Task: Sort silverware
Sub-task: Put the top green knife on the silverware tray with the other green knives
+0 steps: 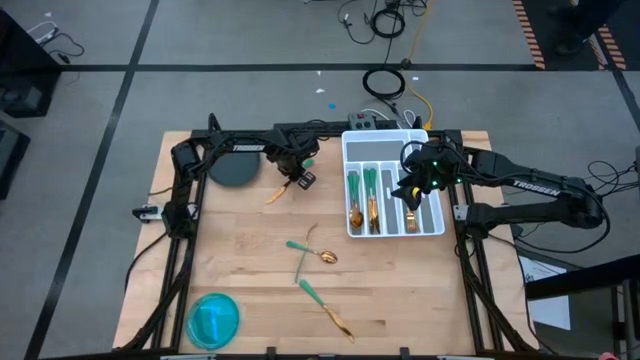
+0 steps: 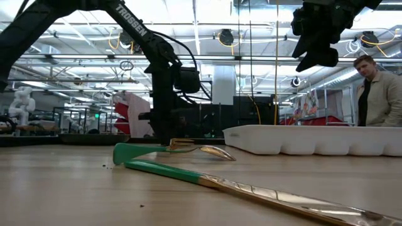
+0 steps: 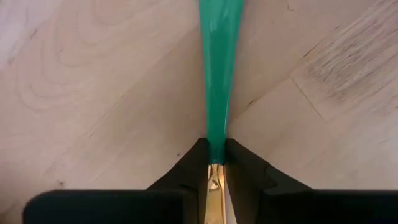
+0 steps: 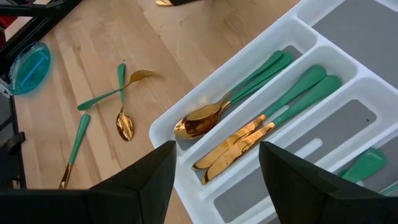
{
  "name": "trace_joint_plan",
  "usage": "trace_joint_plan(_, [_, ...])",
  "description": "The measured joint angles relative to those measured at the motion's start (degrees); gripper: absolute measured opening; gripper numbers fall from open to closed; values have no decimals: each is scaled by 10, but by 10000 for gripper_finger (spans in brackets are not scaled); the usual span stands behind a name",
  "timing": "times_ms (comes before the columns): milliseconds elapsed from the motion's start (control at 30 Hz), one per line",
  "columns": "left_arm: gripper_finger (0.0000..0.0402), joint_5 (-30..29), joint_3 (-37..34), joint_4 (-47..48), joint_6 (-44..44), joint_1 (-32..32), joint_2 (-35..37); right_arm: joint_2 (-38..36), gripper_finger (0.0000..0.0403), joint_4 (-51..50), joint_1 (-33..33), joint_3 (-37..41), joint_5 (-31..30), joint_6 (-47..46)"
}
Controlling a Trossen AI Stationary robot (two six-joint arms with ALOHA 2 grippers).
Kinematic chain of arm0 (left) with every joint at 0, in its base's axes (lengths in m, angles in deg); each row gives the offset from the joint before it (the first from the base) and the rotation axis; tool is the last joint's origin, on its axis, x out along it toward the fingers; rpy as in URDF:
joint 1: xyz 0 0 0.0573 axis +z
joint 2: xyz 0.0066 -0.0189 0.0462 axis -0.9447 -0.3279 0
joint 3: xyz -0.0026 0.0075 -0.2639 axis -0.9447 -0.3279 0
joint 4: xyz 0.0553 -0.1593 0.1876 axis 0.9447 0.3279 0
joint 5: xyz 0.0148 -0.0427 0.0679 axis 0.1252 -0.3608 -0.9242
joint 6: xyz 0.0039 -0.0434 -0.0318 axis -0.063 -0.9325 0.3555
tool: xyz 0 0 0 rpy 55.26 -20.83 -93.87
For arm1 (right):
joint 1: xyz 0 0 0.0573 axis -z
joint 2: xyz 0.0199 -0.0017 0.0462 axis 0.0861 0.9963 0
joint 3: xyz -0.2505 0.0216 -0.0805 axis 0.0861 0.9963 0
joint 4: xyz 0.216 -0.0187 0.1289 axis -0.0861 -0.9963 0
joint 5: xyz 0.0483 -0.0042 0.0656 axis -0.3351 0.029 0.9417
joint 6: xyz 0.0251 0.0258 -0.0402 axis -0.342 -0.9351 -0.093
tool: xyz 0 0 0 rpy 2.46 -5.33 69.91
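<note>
Silverware lies partly sorted: the left gripper (image 3: 216, 180) clamps one piece (image 3: 217, 81), its gold head sticking out past the fingers. Below the right gripper (image 4: 217, 174), jaws apart and empty, the tray (image 4: 186, 106) holds more. "TROSSEN" marks both arms.

Taking the white tray (image 1: 395, 232) as landmark: the wooden surface (image 1: 250, 260) toward the left arm's side of it is mostly bare. A crossed fork (image 1: 303, 256) and spoon (image 1: 321, 255) lie near its front corner, and a single piece (image 1: 328, 310) lies farther forward. A blue bowl (image 1: 213, 318) sits well apart at the front edge. Over the tray's outer compartments hangs the right hand (image 1: 408, 192), fingers spread. The left hand (image 1: 292, 180), pinching a utensil (image 1: 277, 192), blocks the rear strip beside a dark disc (image 1: 233, 168).
</note>
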Motion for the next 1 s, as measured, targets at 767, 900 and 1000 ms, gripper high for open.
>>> trace_joint_plan(767, [22, 4, 26, 25, 10, -2, -4, 0, 224, 0, 0, 0, 1, 4])
trace_joint_plan(900, [18, 8, 34, 29, 15, -2, -3, 0, 224, 0, 0, 0, 2, 4])
trace_joint_plan(1000, [9, 9, 35, 33, 15, -2, -3, 0, 224, 0, 0, 0, 2, 4])
